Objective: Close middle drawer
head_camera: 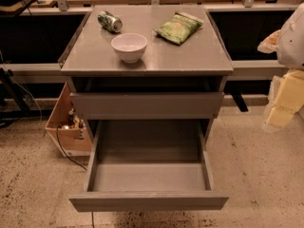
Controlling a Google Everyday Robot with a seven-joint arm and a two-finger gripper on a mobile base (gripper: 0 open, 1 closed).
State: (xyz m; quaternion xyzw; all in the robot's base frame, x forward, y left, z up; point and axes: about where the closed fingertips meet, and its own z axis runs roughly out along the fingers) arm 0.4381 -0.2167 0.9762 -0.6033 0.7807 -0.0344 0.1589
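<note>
The grey cabinet (147, 56) stands in the middle of the camera view. Its middle drawer (148, 202) is pulled far out toward me, and its grey box inside (148, 175) holds nothing. The uppermost drawer front (147, 104) sits above it, slightly forward of the cabinet frame. The lowest drawer front is hidden under the open drawer. My gripper (281, 106) shows as a pale yellowish shape at the right edge, below a white arm part (290, 37). It is right of the cabinet, about level with the uppermost drawer front, touching nothing.
On the cabinet top are a white bowl (129, 46), a tipped-over can (109, 21) and a green chip bag (178, 27). A wooden crate (66, 127) with cables stands on the floor at the cabinet's left. Tables and dark frames stand behind.
</note>
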